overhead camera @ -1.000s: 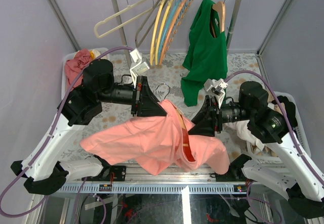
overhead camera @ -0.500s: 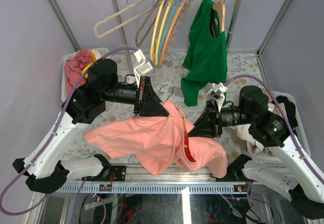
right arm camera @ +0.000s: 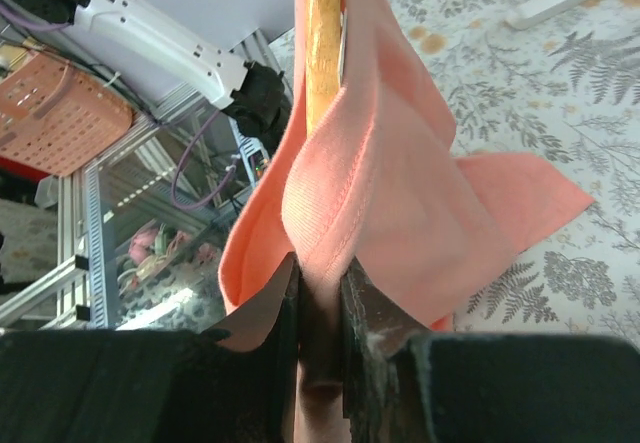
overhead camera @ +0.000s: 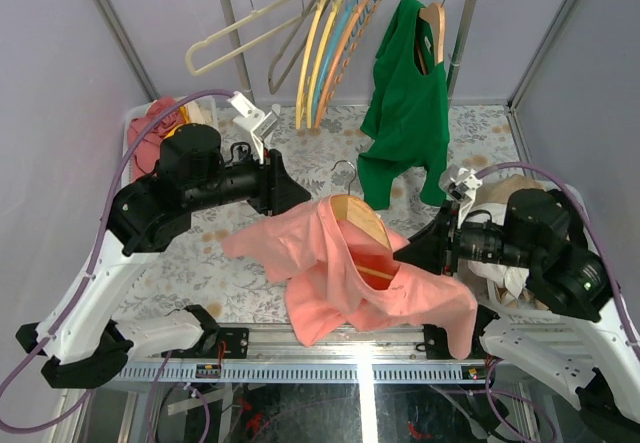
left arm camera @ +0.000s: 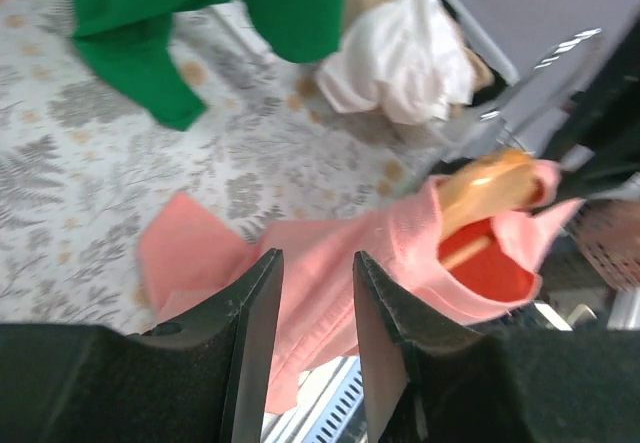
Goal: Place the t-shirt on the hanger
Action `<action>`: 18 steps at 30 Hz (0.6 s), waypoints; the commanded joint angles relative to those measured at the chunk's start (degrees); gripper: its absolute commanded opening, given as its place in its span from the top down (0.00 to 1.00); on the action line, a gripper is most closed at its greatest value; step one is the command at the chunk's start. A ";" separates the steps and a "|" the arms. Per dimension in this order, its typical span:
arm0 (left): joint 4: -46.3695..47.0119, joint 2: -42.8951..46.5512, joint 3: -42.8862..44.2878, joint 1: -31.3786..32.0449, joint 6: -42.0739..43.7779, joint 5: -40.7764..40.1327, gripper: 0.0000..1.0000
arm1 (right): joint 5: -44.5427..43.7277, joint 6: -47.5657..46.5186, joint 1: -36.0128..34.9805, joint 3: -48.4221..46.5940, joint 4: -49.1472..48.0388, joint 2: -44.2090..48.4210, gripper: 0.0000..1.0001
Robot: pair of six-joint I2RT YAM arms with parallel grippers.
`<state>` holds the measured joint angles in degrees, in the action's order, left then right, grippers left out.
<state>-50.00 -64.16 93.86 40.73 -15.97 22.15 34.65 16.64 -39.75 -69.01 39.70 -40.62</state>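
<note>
Top view: high above the near edge, looking down on the whole table (overhead camera: 320,148).
Left wrist: near, facing the t-shirt (left arm camera: 320,263).
Right wrist: very near it.
Shared: t-shirt, hanger (left arm camera: 485,188).

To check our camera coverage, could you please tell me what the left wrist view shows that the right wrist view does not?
Only the left wrist view: the left gripper, open and holding nothing, the green shirt and a white cloth bundle. Only the right wrist view: the right gripper shut on a fold of the t-shirt, plus the white left foot of the clothes rack and an orange basket beyond the table edge. Both: the t-shirt, the wooden hanger partly covered by it, and the patterned table cover.
</note>
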 commanded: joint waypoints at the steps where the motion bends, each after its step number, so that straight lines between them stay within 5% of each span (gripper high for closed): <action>1: -2.16 2.99 -2.81 -0.39 1.64 -14.30 0.66 | -5.88 2.38 -0.22 -5.67 -1.14 1.77 1.00; 18: -1.92 11.45 -10.00 -0.38 4.03 -13.39 0.62 | -13.50 0.89 -0.24 -16.18 2.37 0.57 1.00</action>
<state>-52.47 -54.11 85.14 40.71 -13.43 7.60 23.83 17.89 -39.75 -80.68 45.47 -39.83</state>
